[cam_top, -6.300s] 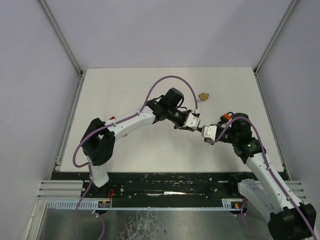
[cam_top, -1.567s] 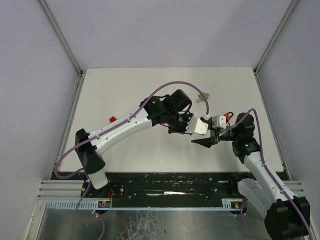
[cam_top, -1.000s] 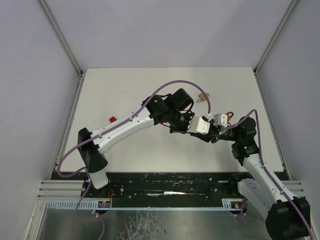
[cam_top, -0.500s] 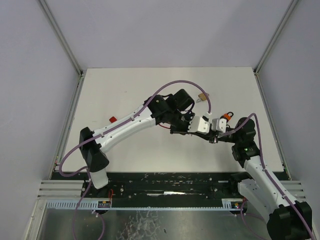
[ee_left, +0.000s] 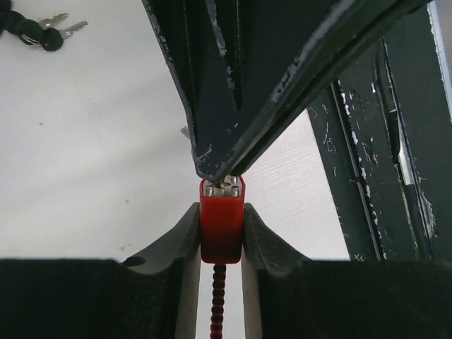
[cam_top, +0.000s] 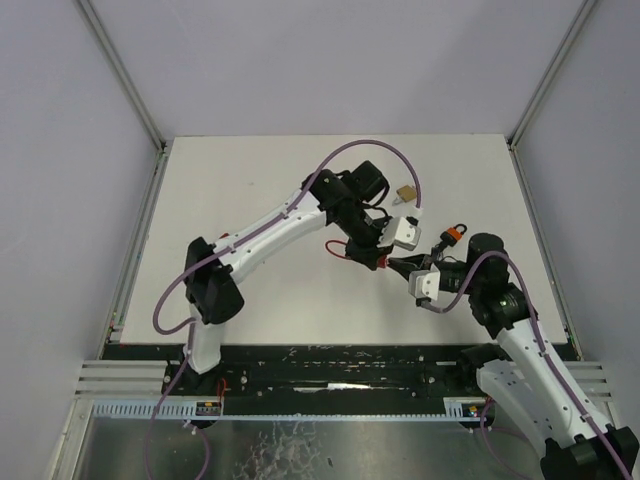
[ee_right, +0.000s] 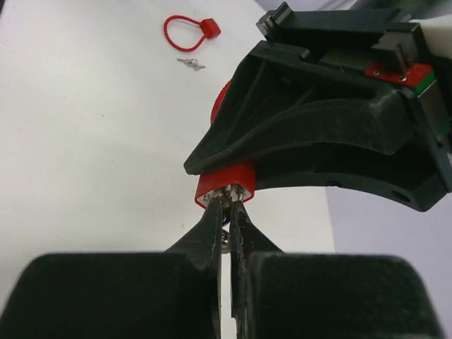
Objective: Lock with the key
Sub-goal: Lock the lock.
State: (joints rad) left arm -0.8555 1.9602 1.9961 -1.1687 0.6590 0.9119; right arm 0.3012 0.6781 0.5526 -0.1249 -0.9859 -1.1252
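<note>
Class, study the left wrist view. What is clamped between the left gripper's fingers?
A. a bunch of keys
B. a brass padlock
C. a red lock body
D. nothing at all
C: the red lock body sits squeezed between the left gripper's fingers, while the right gripper pinches the key at its silver end.

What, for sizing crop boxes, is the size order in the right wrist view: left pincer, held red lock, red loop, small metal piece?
1. left pincer
2-3. red lock and red loop: alike; the lock is nearer
4. small metal piece
</note>
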